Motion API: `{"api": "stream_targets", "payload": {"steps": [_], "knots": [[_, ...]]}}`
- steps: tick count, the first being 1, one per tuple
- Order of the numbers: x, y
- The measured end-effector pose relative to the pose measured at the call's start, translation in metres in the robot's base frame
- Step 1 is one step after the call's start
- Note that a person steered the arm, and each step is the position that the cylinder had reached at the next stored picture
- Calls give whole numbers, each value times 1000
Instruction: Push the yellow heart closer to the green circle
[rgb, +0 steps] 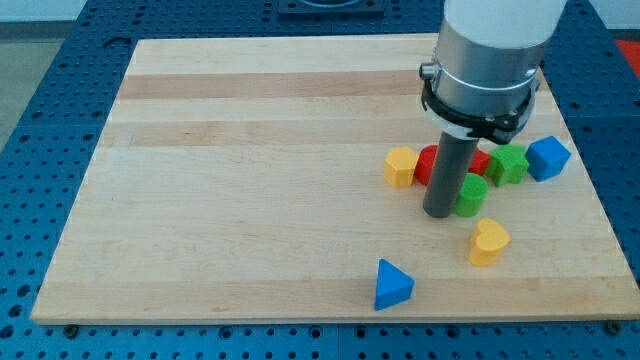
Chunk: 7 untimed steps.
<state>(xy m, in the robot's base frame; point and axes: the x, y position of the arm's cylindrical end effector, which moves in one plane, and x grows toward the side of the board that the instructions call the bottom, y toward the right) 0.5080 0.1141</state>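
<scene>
The yellow heart (488, 242) lies near the view's lower right of the wooden board (250, 200). The green circle (471, 195) sits just above and slightly left of it, a small gap between them. My tip (439, 214) is the lower end of the dark rod; it stands right beside the green circle's left side and up-left of the yellow heart, not touching the heart.
A yellow hexagon-like block (401, 166), a red block (428, 163) partly hidden behind the rod, a green star-like block (508, 164) and a blue block (547, 157) cluster above the circle. A blue triangle (392, 285) lies near the bottom edge.
</scene>
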Motion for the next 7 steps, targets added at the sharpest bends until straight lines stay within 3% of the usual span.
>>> {"api": "stream_targets", "payload": {"steps": [2,3,7], "knots": [[13,-13],[45,-16],[88,20]]}}
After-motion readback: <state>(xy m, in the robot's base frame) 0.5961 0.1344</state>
